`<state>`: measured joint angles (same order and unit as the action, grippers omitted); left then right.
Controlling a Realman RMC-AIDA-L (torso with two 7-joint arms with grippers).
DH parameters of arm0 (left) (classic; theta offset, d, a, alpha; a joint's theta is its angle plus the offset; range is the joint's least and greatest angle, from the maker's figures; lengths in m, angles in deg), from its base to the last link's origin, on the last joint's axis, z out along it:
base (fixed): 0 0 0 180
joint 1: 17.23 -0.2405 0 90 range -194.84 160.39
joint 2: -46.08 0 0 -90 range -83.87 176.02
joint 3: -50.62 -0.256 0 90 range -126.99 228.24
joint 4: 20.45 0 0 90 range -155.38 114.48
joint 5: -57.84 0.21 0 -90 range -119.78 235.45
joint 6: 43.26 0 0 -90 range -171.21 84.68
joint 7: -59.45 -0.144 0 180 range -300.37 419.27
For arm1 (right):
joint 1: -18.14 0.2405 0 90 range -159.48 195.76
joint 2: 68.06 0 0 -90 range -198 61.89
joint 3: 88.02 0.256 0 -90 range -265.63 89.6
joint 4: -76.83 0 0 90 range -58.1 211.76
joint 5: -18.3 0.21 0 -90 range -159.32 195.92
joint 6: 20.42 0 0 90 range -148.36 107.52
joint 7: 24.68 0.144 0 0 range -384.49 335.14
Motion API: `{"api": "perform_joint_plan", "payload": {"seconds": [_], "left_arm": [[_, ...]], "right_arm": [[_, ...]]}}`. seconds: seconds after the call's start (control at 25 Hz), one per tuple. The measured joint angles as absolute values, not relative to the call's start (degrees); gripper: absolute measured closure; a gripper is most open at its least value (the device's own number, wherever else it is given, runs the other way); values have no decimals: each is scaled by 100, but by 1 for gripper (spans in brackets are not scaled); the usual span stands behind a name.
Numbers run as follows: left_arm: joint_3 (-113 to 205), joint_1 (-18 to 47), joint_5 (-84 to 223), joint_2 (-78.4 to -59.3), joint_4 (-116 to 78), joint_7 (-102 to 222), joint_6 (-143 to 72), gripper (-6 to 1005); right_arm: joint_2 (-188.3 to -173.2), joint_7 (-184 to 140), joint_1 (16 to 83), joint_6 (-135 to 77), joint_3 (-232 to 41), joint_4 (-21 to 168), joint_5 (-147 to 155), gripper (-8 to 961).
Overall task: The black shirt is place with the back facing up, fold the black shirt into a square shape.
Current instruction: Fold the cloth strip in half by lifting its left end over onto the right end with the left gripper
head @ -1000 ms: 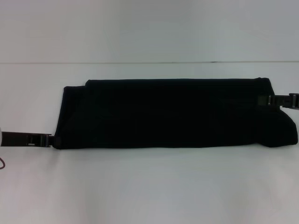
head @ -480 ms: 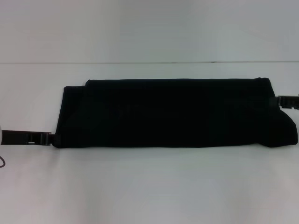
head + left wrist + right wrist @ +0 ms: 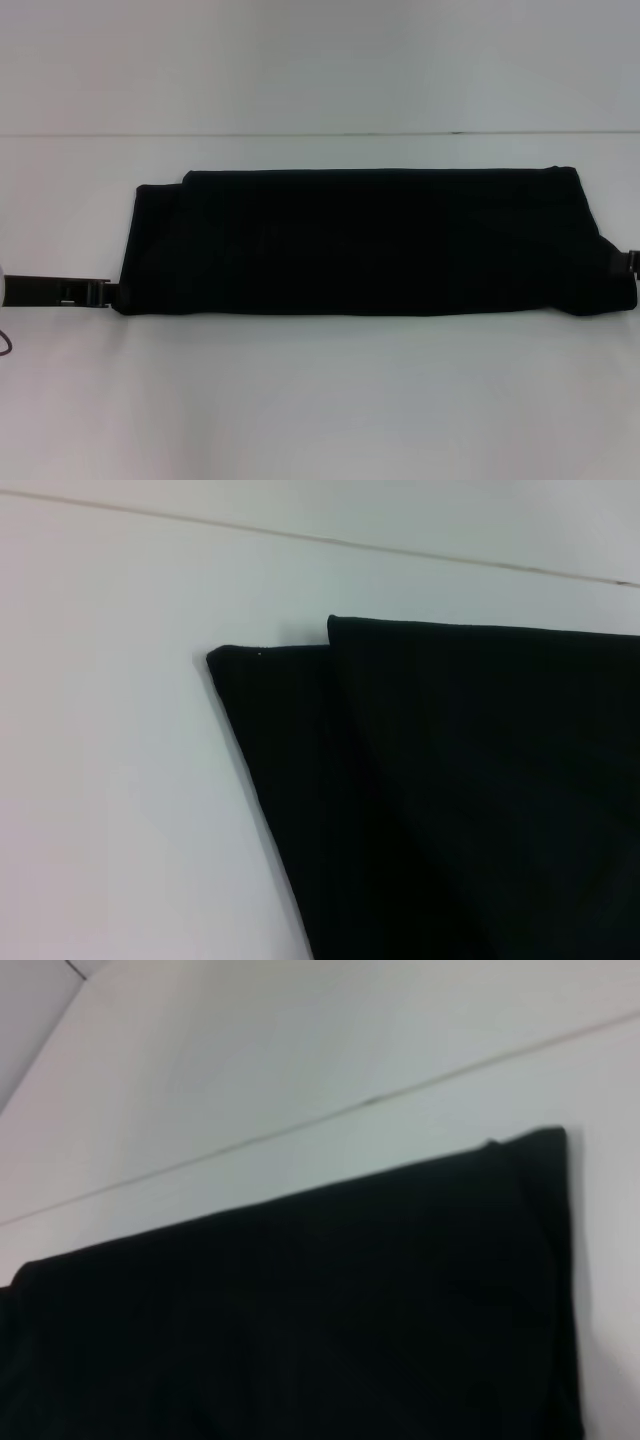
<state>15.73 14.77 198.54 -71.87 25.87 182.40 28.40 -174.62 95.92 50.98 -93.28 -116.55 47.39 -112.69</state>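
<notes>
Shirt first: in the head view the black shirt (image 3: 360, 242) lies folded into a long band across the middle of the frame on the white table (image 3: 320, 400). My left gripper (image 3: 105, 294) sits at the band's lower left corner; I cannot tell how its jaws stand. My right gripper (image 3: 632, 262) barely shows at the right edge, its jaws unreadable. My left wrist view shows the shirt's (image 3: 450, 800) layered corner in the upper middle. My right wrist view shows the shirt (image 3: 300, 1330) filling the lower frame.
</notes>
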Motion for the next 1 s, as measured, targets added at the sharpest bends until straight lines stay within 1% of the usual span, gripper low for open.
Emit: {"api": "perform_joint_plan", "payload": {"seconds": [0.12,0.32,0.52,1.0], "left_arm": [[1564,1483,19853,-7187,2578,18240,2800,992],[1547,1487,19854,-7187,2573,18240,2796,992],[1550,1494,19879,-7185,2578,18240,2797,991],[1574,1494,19897,-7160,2564,18240,2801,991]], "right_arm": [[-17498,9561,5063,-9295,-11676,4795,-11270,289],[-17647,9552,5133,-9150,-11732,4806,-11388,291],[-17698,9569,5198,-9077,-11752,4802,-11505,292],[-17688,9502,5126,-9128,-11725,4739,-11516,798]]}}
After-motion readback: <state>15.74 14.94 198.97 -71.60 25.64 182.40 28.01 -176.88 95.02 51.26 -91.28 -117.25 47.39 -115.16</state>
